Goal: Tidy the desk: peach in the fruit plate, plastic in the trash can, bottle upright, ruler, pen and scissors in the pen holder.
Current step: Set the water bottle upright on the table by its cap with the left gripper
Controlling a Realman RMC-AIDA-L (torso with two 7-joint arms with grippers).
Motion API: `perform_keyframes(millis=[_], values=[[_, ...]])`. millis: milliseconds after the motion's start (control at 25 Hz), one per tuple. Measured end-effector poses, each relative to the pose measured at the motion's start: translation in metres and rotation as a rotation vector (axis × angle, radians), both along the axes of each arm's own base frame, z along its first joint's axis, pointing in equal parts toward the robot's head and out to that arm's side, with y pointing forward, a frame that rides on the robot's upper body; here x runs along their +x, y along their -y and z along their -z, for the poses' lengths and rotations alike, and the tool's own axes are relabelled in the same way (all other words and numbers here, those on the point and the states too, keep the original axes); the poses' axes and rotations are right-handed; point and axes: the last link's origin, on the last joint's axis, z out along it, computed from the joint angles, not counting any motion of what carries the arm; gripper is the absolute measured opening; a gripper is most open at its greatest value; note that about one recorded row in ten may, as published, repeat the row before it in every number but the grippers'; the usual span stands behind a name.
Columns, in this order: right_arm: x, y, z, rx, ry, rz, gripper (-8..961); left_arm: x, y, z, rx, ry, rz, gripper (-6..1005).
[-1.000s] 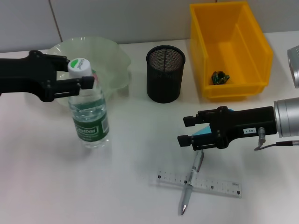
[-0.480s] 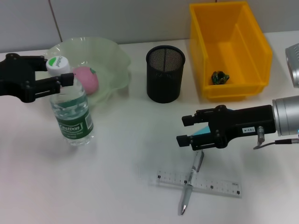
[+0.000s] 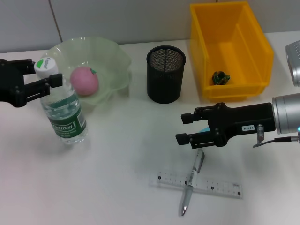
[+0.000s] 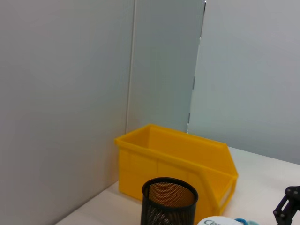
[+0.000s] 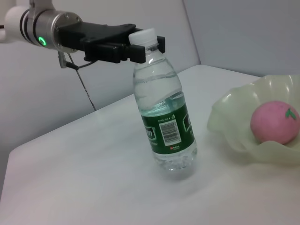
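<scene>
Left gripper is at the neck of the clear plastic water bottle w/ green label and white cap, fingers pinching just under the cap; bottle stands on the white desk, leaning slightly, just beside the pale green wavy fruit plate w/ the pink peach in it. Right gripper hovers w/ fingers spread, something light blue partly hidden under it, can't tell what. Key relation: silver pen lies just below and toward the robot from the right gripper, long axis roughly front-to-back, slightly slanted, crossing over the clear plastic ruler that runs left-right. Right arm is far nearer to both. Black mesh pen holder sits behind-left of it; yellow plastic bin holds a small green scrap.
</scene>
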Motion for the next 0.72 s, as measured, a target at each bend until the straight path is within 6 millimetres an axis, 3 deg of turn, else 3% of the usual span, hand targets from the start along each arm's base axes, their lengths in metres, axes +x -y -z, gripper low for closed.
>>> perform_keyframes(millis=[720], values=[[0.0,0.0,0.0,0.001,0.0,0.0,710,-0.023,0.007,0.013,0.11,-0.01,0.018,442]])
